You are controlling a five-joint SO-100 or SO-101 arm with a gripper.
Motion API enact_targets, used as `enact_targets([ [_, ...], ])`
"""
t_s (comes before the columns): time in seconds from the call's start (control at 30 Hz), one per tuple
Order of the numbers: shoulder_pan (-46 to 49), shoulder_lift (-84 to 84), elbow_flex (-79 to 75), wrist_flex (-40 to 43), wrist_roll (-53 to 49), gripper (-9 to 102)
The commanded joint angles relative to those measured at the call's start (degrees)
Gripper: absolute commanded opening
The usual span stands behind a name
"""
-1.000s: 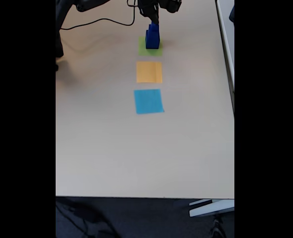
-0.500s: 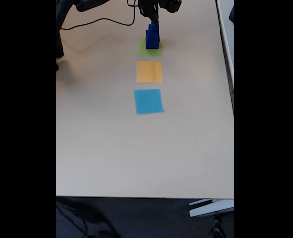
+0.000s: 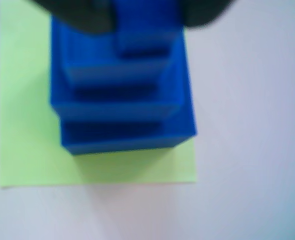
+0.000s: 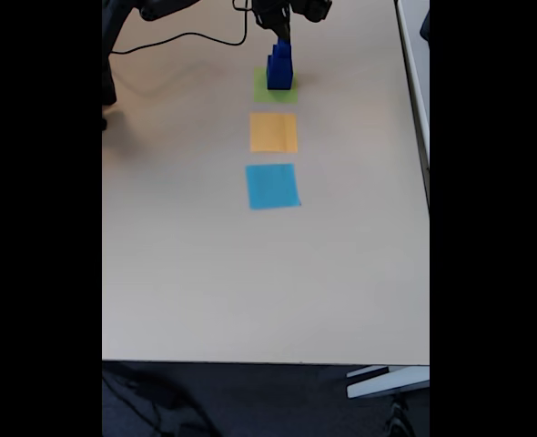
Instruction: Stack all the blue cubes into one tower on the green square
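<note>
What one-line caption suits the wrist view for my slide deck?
Close-up of the stepped blue tower on the green square, dark gripper fingers flanking its top cube.

On your pale desk, an orange square lay flat just above a light-blue square in the fixed view, the two apart by a narrow gap. A black cable curved across the far edge. Dark carpet showed below the near edge.
</note>
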Motion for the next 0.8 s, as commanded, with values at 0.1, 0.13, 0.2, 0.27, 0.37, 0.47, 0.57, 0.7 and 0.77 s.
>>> enact_targets([
  [0.1, 0.4, 0.9, -2.8, 0.9, 0.0, 4],
  [0.13, 0.5, 0.9, -2.8, 1.1, 0.0, 4],
  [0.2, 0.5, 1.0, -2.8, 1.1, -0.1, 4],
  [0.27, 0.6, 1.0, -2.8, 1.1, -0.1, 4],
  [0.37, 0.6, 1.0, -3.0, 1.1, 0.0, 4],
  [0.47, 0.7, 1.0, -3.0, 1.2, 0.0, 4],
  [0.57, 0.7, 1.0, -3.0, 1.2, 0.0, 4],
  [0.7, 0.6, 1.0, -3.0, 1.2, 0.2, 4],
  [0.77, 0.6, 1.0, -2.9, 1.2, 0.4, 4],
])
